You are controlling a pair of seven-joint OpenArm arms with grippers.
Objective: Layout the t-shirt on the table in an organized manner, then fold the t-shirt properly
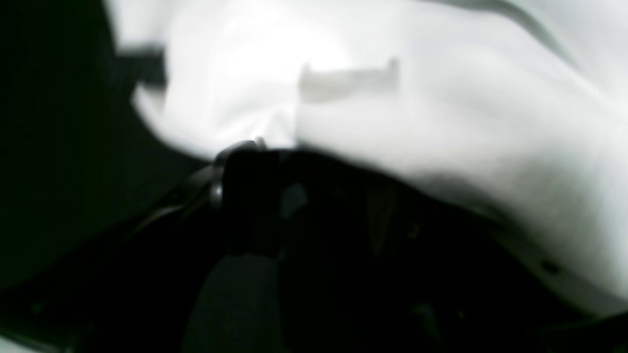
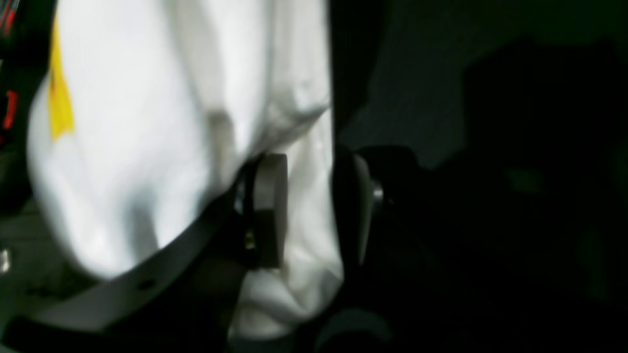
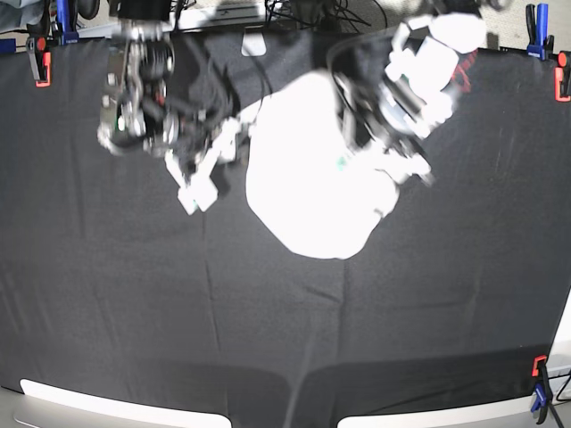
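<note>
The white t-shirt point(image 3: 312, 187) is a bunched, rounded mass over the middle back of the black-clothed table point(image 3: 268, 312), between my two arms. In the right wrist view a fold of the t-shirt point(image 2: 147, 122), with a yellow patch of print, is beside the two parted fingers of my right gripper point(image 2: 309, 206). The left wrist view is blurred. There the t-shirt point(image 1: 392, 108) fills the top and right, and its cloth puckers into my left gripper point(image 1: 274, 147), which is about half open. The rest of the print is hidden.
Red and blue clamps hold the black cloth at the back left point(image 3: 40, 62), back right point(image 3: 560, 76) and front right point(image 3: 538, 379) corners. Cables and equipment point(image 3: 268, 18) lie behind the back edge. Pale table edges point(image 3: 107, 406) show along the front.
</note>
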